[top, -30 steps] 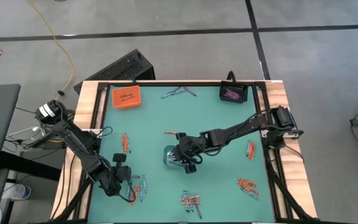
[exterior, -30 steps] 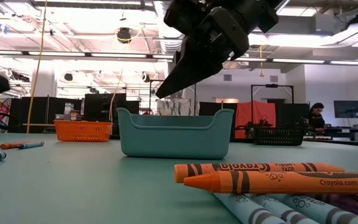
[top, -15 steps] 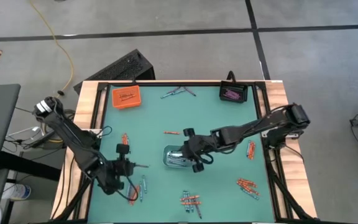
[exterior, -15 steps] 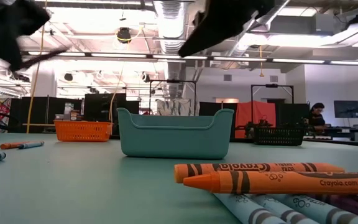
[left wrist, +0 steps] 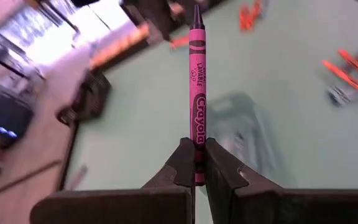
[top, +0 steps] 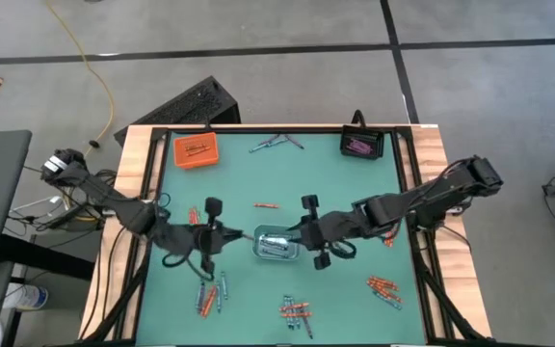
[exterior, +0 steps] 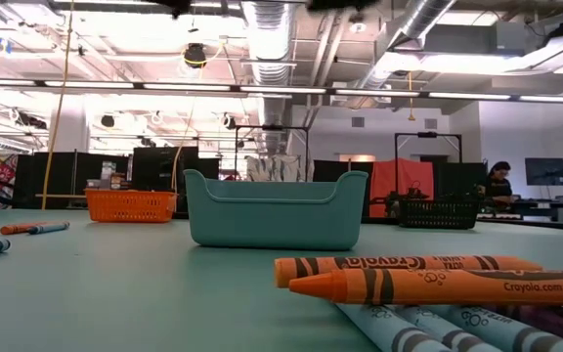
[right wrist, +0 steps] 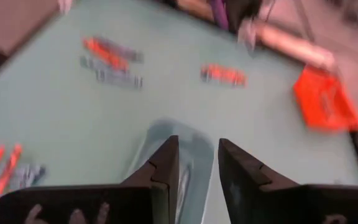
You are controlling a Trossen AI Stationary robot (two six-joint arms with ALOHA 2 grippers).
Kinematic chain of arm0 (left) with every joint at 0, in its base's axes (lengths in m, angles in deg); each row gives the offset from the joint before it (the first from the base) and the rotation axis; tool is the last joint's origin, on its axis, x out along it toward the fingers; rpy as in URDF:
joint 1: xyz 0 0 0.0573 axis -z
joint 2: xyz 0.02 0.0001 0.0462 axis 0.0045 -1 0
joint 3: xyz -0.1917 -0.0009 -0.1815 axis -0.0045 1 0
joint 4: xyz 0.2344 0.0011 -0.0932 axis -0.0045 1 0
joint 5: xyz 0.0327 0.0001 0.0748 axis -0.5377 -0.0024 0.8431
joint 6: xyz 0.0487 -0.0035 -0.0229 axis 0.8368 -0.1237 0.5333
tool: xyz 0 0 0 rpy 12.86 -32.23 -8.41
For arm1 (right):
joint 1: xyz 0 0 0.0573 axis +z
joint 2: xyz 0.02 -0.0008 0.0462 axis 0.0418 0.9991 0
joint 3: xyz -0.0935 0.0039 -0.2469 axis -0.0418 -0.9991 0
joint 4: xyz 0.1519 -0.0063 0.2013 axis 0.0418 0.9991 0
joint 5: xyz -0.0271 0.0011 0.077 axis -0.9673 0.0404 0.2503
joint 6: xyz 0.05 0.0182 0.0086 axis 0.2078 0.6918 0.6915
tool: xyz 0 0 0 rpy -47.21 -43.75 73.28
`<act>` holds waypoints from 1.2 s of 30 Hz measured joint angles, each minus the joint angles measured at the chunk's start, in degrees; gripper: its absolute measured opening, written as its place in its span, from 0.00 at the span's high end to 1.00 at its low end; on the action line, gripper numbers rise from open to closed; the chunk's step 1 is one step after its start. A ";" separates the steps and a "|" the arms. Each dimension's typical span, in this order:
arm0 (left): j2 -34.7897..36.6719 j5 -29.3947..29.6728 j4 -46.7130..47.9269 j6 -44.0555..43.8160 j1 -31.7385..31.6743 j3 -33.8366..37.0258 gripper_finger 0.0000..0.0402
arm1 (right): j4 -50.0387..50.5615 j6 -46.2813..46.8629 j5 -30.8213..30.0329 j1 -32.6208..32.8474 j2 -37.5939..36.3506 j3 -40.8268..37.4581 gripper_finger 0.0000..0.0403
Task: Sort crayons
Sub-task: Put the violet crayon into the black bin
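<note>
My left gripper is shut on a pink crayon. In the high view this gripper hangs above the table, just left of the clear-grey tray. My right gripper is open with nothing between its fingers. It hovers over the tray's right end. Other crayons lie flat on the green mat in loose groups. An orange tray and a black tray stand at the far edge. My left gripper pinches the pink crayon by its blunt end between its two fingers. The crayon sticks straight out ahead in line with the fingers, its pointed tip away from the gripper. It is lifted clear of the table and points toward the table's right.
More crayons lie at the far middle, near the centre and by the right edge. In the low view, orange and blue-grey crayons lie close in front, with the tray behind them. A wooden frame borders the mat.
My left gripper has risen from the crayon group at the near left. It has swung toward the clear-grey tray and rolled its wrist, carrying the pink crayon clear of the table. My right gripper has risen from over the tray and drawn back a little toward the table's right, still open.
</note>
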 joint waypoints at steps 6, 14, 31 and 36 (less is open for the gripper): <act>0.00 -8.98 -12.12 9.69 -6.70 0.00 1.00 | -13.04 -5.82 1.81 1.45 -3.15 -2.99 0.73; -0.45 -21.21 -23.08 14.48 -10.97 0.00 1.00 | -22.52 -12.43 1.91 2.11 -3.39 -2.99 0.73; -7.36 -30.09 -35.24 17.39 -14.22 0.00 1.00 | -28.55 -15.75 5.17 1.79 -3.27 -2.97 0.73; -7.61 -32.35 -36.82 17.09 -15.58 0.02 1.00 | -28.99 -15.35 6.58 1.79 -3.27 -2.93 0.73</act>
